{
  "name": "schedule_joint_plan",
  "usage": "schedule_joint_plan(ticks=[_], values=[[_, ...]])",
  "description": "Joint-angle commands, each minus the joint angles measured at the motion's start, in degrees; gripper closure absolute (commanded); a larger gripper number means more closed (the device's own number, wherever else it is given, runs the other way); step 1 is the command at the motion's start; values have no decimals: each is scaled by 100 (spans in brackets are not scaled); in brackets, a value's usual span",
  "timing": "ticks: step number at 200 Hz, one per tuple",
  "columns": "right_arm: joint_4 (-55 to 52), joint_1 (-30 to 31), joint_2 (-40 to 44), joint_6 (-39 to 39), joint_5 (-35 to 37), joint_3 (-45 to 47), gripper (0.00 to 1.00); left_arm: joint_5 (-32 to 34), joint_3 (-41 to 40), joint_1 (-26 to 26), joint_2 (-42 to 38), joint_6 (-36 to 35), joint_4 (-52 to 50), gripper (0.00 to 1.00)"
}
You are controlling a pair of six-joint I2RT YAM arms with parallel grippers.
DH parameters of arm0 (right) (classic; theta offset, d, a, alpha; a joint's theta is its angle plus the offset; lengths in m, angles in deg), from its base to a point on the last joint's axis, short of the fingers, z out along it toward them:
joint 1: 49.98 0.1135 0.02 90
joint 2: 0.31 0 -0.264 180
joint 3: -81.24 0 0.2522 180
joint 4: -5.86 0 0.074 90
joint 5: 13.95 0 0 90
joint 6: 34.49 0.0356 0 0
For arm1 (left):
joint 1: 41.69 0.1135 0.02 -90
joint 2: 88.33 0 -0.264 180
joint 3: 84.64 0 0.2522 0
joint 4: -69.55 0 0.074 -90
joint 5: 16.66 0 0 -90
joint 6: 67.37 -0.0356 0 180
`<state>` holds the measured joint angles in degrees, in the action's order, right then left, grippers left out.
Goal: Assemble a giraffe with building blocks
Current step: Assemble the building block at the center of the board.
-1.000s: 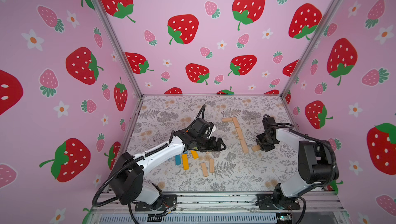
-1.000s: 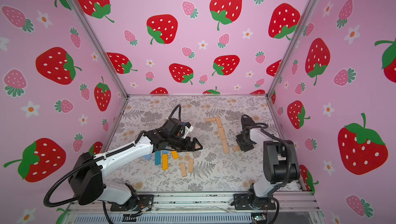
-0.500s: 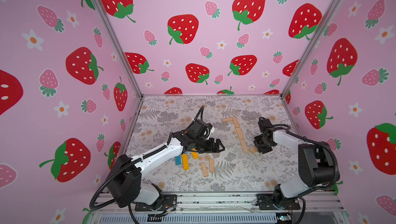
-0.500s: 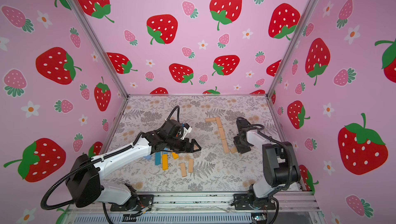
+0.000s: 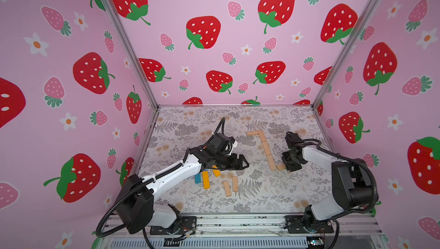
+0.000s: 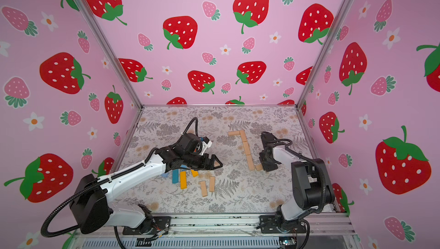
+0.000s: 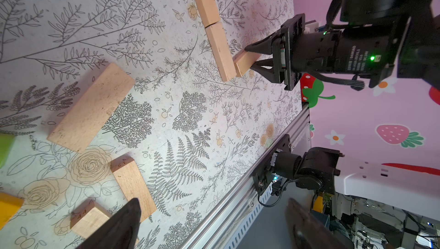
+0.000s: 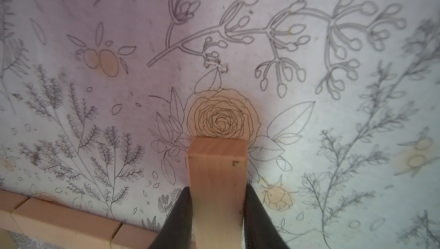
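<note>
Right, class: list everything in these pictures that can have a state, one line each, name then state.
Left gripper: open, holding nothing.
Right gripper: shut on a plain tan wooden block, beside the row's near end.
Row of tan wooden blocks: lying flat end to end, with a corner at the far end.
Loose tan wooden blocks: lying flat, not held.
Blue, yellow and orange painted blocks: lying flat, not held.

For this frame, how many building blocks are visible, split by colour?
Plain tan blocks: 8, one in the right gripper
Yellow-orange blocks: 2
Blue blocks: 3
Green block: 1, seen only in the left wrist view
Total: 14 visible; the left arm may hide more.
</note>
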<state>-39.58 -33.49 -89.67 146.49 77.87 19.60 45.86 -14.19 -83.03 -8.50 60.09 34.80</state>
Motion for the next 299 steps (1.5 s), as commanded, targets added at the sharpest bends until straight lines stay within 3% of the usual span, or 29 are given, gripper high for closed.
schedule_joint_plan(ticks=[1, 225, 299], values=[[-273, 73, -64, 397, 72, 224, 67, 6, -61, 28, -110, -49, -1, 5], [-215, 390, -359, 1019, 299, 64, 67, -38, -290, 161, -316, -73, 44, 4], [-285, 434, -297, 1141, 371, 92, 59, -64, -290, 214, -337, -98, 26, 5]])
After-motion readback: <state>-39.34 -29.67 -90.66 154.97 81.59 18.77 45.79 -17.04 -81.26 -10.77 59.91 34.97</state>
